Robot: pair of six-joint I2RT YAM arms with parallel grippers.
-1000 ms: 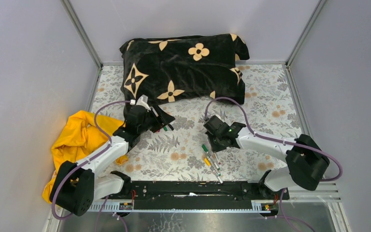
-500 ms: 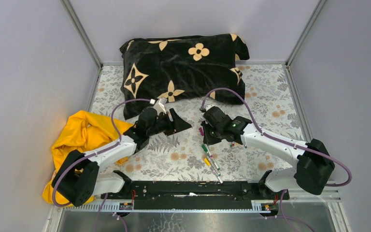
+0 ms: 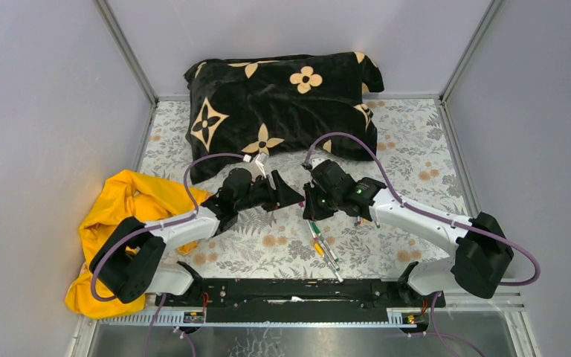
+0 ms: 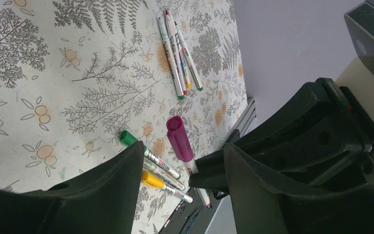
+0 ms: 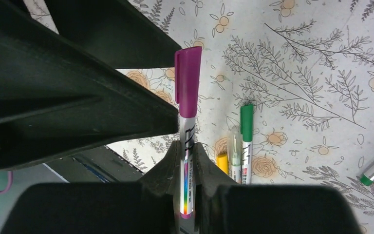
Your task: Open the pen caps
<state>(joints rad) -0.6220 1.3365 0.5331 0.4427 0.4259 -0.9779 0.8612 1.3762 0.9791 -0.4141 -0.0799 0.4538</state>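
- Item, magenta cap [image 5: 188, 80]: seated on its pen barrel [image 5: 187, 165]. The pen is held in the air above the table [image 3: 416, 149], midway between the two arms, cap end toward the left arm.
- Right jaws: clamped on the barrel just below the cap, leaving the cap itself free.
- Left jaws: apart, one finger either side of the magenta cap. No contact shows in the left wrist view.
- Risk, wrong bite: if the left jaws close on the seam or the barrel instead of the cap, the pull would likely separate nothing.
- Risk, slip: the barrel is thin and looks smooth. A stiff cap could drag it through the right jaws rather than come off.
- Risk, skewed pull: drawing the cap off-axis could jam it or lever the pen out of line in the right jaws.
- Risk, loose part: a freed cap is small and round. If dropped, it could roll in among the pens beneath.
- Other stock: green cap [image 5: 246, 122] and yellow cap [image 5: 222, 162], each on a pen lying on the table below the held one.
- Further pens [image 4: 177, 53] lie grouped well apart. Whether they are capped cannot be told.
- Containers: none visible, and the pens lie loose on the table.
- Black patterned pillow [image 3: 282, 97] and yellow cloth [image 3: 119, 208]: nothing seen on or in either.
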